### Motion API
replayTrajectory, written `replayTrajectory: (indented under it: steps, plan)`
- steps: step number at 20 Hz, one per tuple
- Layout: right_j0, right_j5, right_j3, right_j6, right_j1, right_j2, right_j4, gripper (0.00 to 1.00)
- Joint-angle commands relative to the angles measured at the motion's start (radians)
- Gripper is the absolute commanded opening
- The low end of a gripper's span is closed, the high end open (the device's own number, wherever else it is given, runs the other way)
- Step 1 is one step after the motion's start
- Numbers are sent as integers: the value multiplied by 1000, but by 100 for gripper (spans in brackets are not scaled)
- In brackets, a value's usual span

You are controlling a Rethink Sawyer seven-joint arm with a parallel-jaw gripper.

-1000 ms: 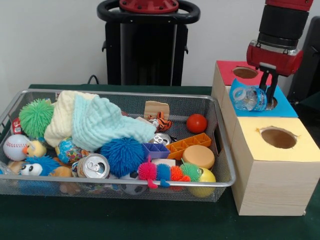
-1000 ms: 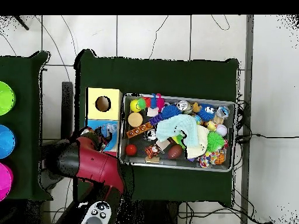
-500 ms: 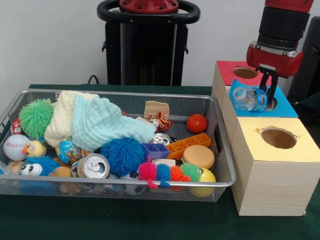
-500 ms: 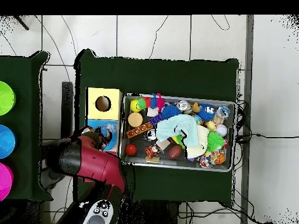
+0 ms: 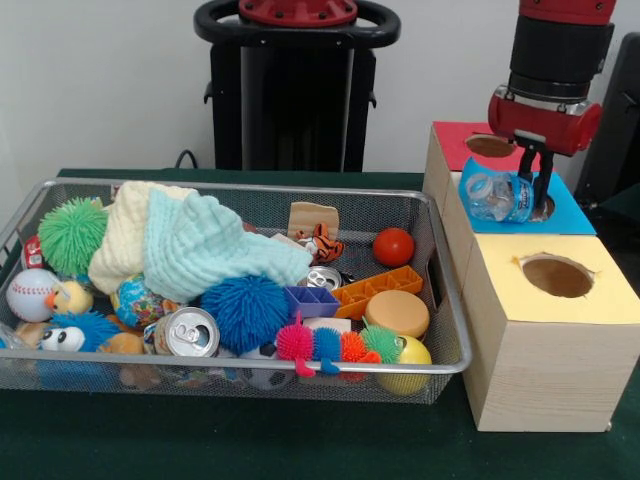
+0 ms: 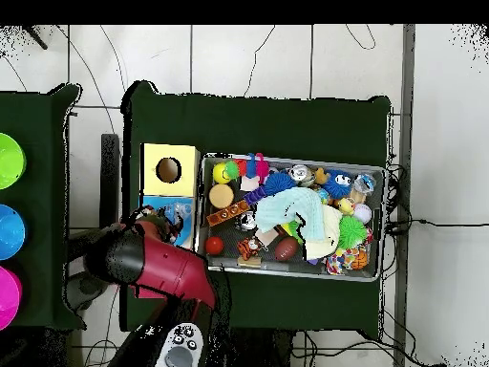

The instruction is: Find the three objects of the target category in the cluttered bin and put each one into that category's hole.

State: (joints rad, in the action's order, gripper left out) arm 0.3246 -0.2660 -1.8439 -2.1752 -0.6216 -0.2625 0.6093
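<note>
On my front view the bin (image 5: 230, 200) sits left, crammed with a pale cloth (image 5: 190, 240), spiky balls, a can (image 5: 188, 332) and toys. To its right my arm hangs upright, gripper (image 5: 528, 190) closed on a crumpled clear plastic bottle (image 5: 496, 196), held sideways over the hole (image 5: 543, 208) in the blue-topped box.

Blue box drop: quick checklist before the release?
1. Plastic bottle held in end effector: ok.
2. Bottle over the blue top: ok.
3. Bottle centred on the hole: cannot tell, hole mostly hidden behind it.
4. Bottle lying sideways, may not fit through: not ok.
5. Red-topped box and yellow-topped box clear of the bottle: ok.
6. Cans left in the bin, such as the silver can: ok.
</note>
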Motion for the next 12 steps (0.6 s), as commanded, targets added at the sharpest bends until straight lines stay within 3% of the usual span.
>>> replayTrajectory:
  steps: [1, 12]
  plan:
    - [-69, 92, -160, -228, 94, 173, 40, 0]
    - [-16, 177, -192, -267, 108, 210, 31, 0]
